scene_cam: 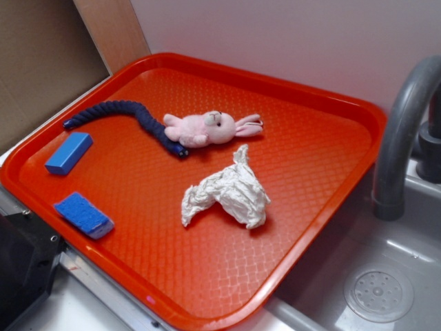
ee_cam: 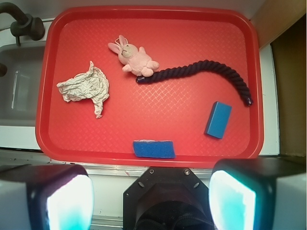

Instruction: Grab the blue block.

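— Jaws first: how do they stand?
— Spread wide and empty. In the wrist view the gripper [ee_cam: 151, 196] sits at the bottom of the picture, its two pale-lit fingers [ee_cam: 69, 201] far apart at either corner, nothing between them. It hangs above the near edge of the tray, off every object.

— And the blue block?
— The blue block [scene_cam: 69, 153] lies flat on the red tray [scene_cam: 324, 172], on its left part in the exterior view, near the left rim. Smooth, sharp-edged, touching nothing.

— What is near it?
— The blue sponge [scene_cam: 83, 215], nearer the camera on the same left side, rough on top with a pale underside, close to the tray's near rim. The two are apart. Just beyond the block, the dark navy rope [scene_cam: 127, 116] begins and curves rightward toward the middle.

— Further out?
— The rope's far end meets a pink stuffed rabbit [scene_cam: 210, 128], lying on its side around the tray's centre. Nearer from there rests a crumpled white cloth [scene_cam: 227, 196], separate from the rabbit.

— Beyond the tray?
— To the right, a grey sink [scene_cam: 375, 276] with a grey faucet [scene_cam: 406, 131] arching above it.
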Tool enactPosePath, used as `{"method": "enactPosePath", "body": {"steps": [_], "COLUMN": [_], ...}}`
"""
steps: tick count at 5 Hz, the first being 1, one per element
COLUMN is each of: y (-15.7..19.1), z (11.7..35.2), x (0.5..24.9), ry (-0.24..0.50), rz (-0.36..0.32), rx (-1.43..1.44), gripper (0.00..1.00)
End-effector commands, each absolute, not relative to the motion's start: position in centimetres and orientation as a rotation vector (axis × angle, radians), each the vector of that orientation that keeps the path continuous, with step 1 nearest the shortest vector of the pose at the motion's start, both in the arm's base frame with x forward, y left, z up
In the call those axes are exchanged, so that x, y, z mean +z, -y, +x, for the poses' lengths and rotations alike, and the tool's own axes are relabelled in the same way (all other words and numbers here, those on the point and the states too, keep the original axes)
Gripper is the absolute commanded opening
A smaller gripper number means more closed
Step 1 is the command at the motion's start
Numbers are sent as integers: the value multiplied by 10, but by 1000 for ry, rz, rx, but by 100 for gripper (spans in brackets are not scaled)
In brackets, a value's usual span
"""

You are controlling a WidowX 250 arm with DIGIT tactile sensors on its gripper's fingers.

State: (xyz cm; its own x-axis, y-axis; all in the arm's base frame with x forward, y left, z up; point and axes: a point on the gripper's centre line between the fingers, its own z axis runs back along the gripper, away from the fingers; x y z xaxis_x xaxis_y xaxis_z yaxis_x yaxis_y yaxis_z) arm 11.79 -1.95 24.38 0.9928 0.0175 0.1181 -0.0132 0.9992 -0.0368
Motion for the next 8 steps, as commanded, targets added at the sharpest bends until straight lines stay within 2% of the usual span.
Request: {"method": "enactPosePath", "body": {"steps": [1, 2, 3, 4, 5, 6, 7, 8], "y": [19, -11, -32, -66, -95, -107, -115, -113], "z": [118, 139, 149, 164, 169, 170, 165, 164], "x": [244, 205, 182, 142, 110, 87, 63, 36], "ry": [119, 82, 73, 55, 15, 11, -26, -69], "rz": [-36, -51, -28, 43, 102, 119, 101, -48], "rx": [15, 249, 325, 410, 482, 485, 470, 362], "gripper": [100, 100, 100, 100, 100, 100, 100, 100]}}
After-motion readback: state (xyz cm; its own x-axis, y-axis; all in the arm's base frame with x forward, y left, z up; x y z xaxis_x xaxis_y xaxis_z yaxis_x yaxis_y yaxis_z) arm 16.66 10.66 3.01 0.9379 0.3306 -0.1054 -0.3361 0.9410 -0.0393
